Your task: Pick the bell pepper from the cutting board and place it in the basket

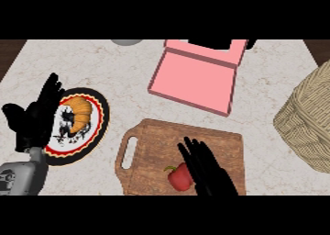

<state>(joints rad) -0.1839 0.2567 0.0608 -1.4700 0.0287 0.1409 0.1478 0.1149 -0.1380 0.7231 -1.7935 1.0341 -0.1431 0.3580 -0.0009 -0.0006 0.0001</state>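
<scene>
A marble counter (120,69) holds a wicker basket (315,124) at far right, a pink box (195,80), and a wooden cutting board (174,151). My right hand (207,170), fingers straight, lies over the board, just beside the red pepper (179,178). My left hand (34,119) rests open beside a plate (100,119) with a croissant (79,114).
</scene>
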